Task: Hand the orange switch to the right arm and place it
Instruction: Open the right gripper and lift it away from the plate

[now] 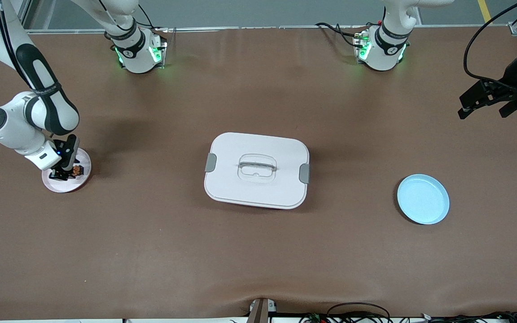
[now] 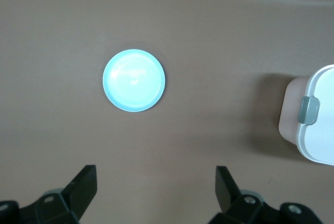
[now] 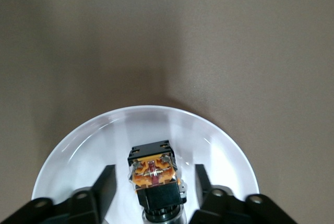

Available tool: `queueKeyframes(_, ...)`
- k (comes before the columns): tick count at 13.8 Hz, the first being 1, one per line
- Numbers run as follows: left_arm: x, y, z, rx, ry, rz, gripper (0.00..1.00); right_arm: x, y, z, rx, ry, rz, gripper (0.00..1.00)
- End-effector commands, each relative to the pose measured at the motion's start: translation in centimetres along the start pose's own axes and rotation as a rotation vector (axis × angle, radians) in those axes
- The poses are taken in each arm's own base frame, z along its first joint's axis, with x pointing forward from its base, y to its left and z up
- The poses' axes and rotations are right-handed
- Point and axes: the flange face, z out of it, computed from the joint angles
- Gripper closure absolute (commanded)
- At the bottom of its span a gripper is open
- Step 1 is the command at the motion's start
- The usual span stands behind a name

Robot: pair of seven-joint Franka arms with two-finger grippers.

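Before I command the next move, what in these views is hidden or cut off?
- Front view: the right gripper and its wrist cover part of the white plate; the orange switch is too small to detail.
- Right wrist view: the switch's lower end and the plate's near rim are cut off by the frame edge.
- Closed white container: the lid hides its contents.
- Left wrist view: the left gripper's body is cut off.

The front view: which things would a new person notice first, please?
Probably the white lidded box in the middle of the table. Next, the right gripper, open around the orange switch on the white plate at the right arm's end. The left gripper hangs open above the table near the blue plate.
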Motion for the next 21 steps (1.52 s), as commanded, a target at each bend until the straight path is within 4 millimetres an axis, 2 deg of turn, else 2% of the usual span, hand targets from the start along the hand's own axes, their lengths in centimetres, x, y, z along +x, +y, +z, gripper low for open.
queueKeyframes(1, 0.1, 0.0, -0.5, 0.026, -0.015, 0.005, 0.0, -0.4, 0.7, -0.4, -0.005, 0.005, 0.003, 0.0)
queueKeyframes(6, 0.2, 0.2, -0.2, 0.023, -0.023, 0.005, 0.0, -1.0, 1.6, -2.1, 0.055, 0.028, 0.019, 0.0)
queueKeyframes(9, 0.3, 0.0, -0.3, 0.026, -0.023, 0.002, 0.0, -0.8, 1.6, -6.1, 0.092, 0.035, 0.158, 0.0)
queueKeyframes(14, 0.3, 0.1, -0.3, 0.023, -0.021, 0.003, 0.0, -0.8, 2.8, -14.5, 0.184, 0.042, 0.37, 0.0)
queueKeyframes(18, 0.3, 0.1, -0.3, 0.02, -0.022, 0.003, 0.0, 0.7, 2.5, -18.6, 0.21, 0.022, 0.576, 0.0)
queueKeyframes(21, 0.3, 0.1, -0.3, 0.017, -0.022, 0.001, 0.0, 1.1, 1.6, -21.8, 0.22, 0.007, 0.716, 0.0)
